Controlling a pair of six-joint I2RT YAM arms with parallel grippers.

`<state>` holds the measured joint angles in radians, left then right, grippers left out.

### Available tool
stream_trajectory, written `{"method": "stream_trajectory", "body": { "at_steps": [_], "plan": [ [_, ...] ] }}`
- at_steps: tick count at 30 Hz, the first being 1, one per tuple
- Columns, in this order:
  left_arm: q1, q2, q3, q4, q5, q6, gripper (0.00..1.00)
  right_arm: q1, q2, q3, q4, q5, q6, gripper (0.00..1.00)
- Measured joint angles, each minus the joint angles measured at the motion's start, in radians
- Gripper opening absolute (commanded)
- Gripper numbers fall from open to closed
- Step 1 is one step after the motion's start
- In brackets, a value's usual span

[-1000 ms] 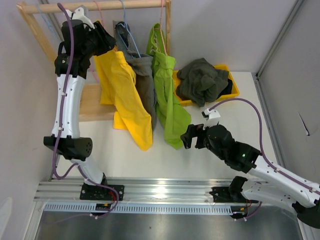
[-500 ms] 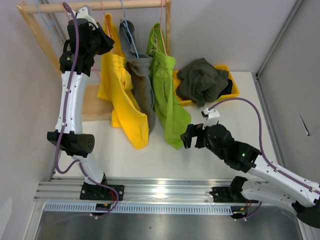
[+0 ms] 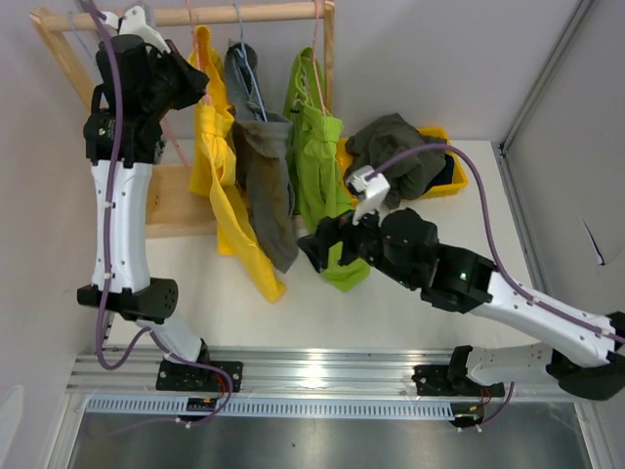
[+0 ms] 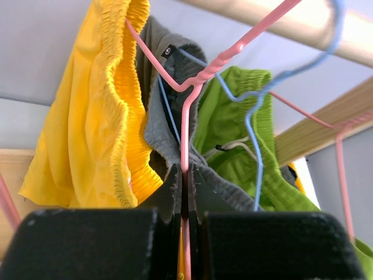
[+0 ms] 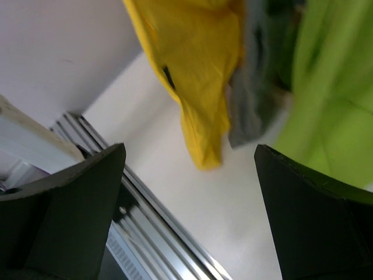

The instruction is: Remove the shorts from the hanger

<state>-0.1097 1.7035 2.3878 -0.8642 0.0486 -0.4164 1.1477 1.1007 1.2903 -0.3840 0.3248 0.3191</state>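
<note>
Right gripper is high over the table, jaws spread wide with nothing between them, aimed at the hanging hems. Its wrist view has the yellow shorts hem ahead, the grey shorts just beside it and the lime green shorts to the right. It touches none of them.

Up at the wooden rail, left gripper is pressed together on the wire of the pink hanger, below the twisted neck. The yellow waistband hangs on that hanger. The grey pair hangs on the blue hanger.

Far right, the dark olive shorts sit heaped in the yellow bin, off any hanger.

Step, as I read it: left steadies the hanger, right goes for the yellow pair. Next move: pinch yellow cloth only, since grey overlaps it, then pull down and off the hanger arm.
</note>
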Motion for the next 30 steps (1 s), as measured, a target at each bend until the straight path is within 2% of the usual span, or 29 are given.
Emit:
{"method": "stream_trajectory", "body": {
  "at_steps": [4, 12, 17, 20, 21, 22, 23, 25, 26, 30],
  "plan": [
    [0.000, -0.071, -0.010, -0.013, 0.005, -0.001, 0.00, 0.074, 0.177, 0.208, 0.028, 0.002, -0.042, 1.00],
    [-0.001, -0.127, -0.040, -0.015, 0.015, -0.002, 0.00, 0.085, 0.542, 0.572, 0.058, -0.028, -0.068, 0.99],
    [-0.001, -0.127, -0.057, -0.016, 0.031, -0.008, 0.00, 0.086, 0.732, 0.760, 0.055, -0.030, -0.069, 0.99],
    [0.000, -0.129, -0.058, -0.017, 0.041, -0.014, 0.00, 0.086, 0.803, 0.816, 0.068, -0.024, -0.069, 0.98],
    [-0.001, -0.130, -0.059, -0.018, 0.043, -0.018, 0.00, 0.086, 0.819, 0.820, 0.075, -0.017, -0.069, 0.90],
    [-0.001, -0.132, -0.061, -0.017, 0.045, -0.021, 0.00, 0.085, 0.831, 0.821, 0.079, -0.008, -0.069, 0.74],
    [-0.001, -0.135, -0.064, -0.017, 0.046, -0.021, 0.00, 0.085, 0.842, 0.821, 0.084, 0.003, -0.072, 0.45],
    [-0.001, -0.143, -0.069, -0.018, 0.050, -0.021, 0.00, 0.085, 0.858, 0.820, 0.092, 0.017, -0.074, 0.04],
    [-0.001, -0.147, -0.071, -0.019, 0.051, -0.021, 0.00, 0.085, 0.860, 0.813, 0.097, 0.027, -0.077, 0.00],
    [-0.001, -0.163, -0.083, -0.025, 0.052, -0.019, 0.00, 0.098, 0.811, 0.688, 0.164, 0.070, -0.070, 0.00]
  ]
}}
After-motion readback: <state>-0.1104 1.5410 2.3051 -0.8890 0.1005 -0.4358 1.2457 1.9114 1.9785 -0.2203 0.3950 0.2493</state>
